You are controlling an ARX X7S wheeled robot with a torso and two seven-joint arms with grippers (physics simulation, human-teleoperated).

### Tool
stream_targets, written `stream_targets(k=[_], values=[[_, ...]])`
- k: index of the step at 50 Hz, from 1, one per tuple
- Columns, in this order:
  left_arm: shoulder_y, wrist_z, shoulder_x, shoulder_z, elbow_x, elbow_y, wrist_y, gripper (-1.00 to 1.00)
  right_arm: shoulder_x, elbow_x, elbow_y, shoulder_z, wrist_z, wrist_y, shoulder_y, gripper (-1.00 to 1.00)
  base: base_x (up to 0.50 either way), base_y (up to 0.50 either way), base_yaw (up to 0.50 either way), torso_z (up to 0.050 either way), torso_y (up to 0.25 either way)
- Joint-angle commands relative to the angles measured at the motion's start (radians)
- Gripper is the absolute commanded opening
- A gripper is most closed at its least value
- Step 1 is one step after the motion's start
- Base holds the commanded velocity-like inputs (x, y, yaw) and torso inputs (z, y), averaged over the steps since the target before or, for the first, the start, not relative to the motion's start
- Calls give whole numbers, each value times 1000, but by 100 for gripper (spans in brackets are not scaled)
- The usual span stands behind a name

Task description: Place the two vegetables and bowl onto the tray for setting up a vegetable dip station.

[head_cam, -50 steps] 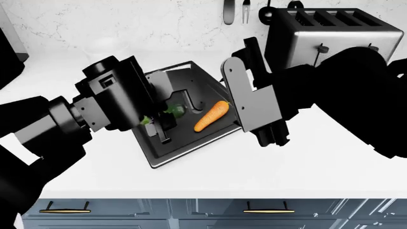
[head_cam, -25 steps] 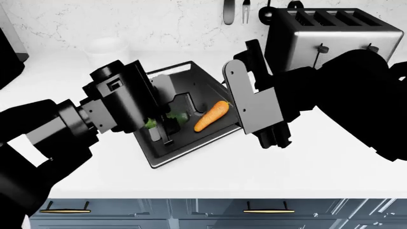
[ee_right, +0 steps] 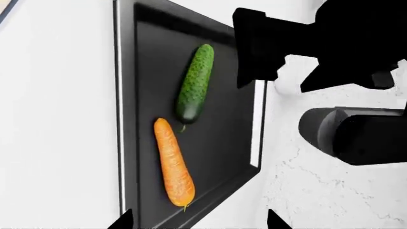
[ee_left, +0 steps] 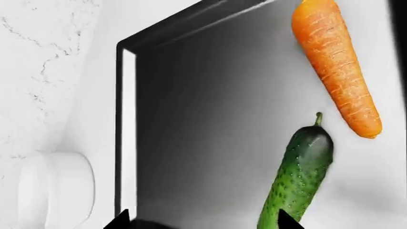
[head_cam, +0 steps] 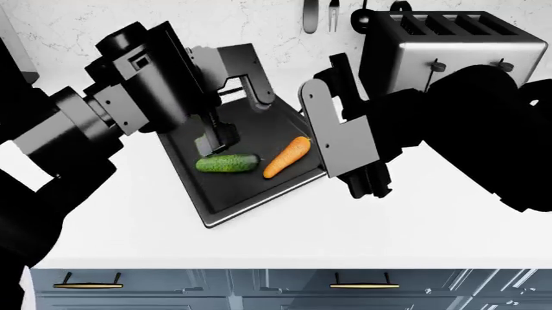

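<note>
Your left gripper [head_cam: 216, 139] hangs released just above the cucumber [head_cam: 227, 163], its fingers spread and holding nothing; in the left wrist view only the two dark fingertips [ee_left: 117, 220] peek in at the picture's edge, well apart. The cucumber lies flat on the tray [head_cam: 226, 206], its stem end nearly touching the carrot [head_cam: 287, 157] beside it, so both vegetables look delivered (I judge that half of the job done). Your right gripper [head_cam: 369, 184] hovers at the tray's near-right rim, empty and apparently open too, since its wrist view shows the finger tips set wide with the carrot's tip, tray and some counter between them.

What remains is the bowl [ee_left: 56, 193]. The left wrist view catches it as a white round shape on the counter just beyond the tray's rim, partly cut off. From the head view your left arm covers that spot, so you cannot see it there.
</note>
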Motion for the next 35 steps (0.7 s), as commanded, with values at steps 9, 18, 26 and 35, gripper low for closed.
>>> stream_targets(k=[9, 18, 26, 35], values=[[-180, 77, -109, 34, 43, 16, -6, 100, -14, 81, -11, 34, -30, 134, 27, 100, 0, 0, 0, 0, 0], [-154, -3, -288, -40, 0, 268, -134, 100, -46, 324, -57, 178, 39, 468, 46, 100, 0, 0, 0, 0, 0], [-94, -107, -447, -156, -54, 504, -223, 100, -65, 463, -56, 290, 139, 649, 49, 100, 0, 0, 0, 0, 0], [16, -271, -623, -417, -181, 818, -362, 100, -96, 712, -55, 497, 328, 896, 27, 100, 0, 0, 0, 0, 0]])
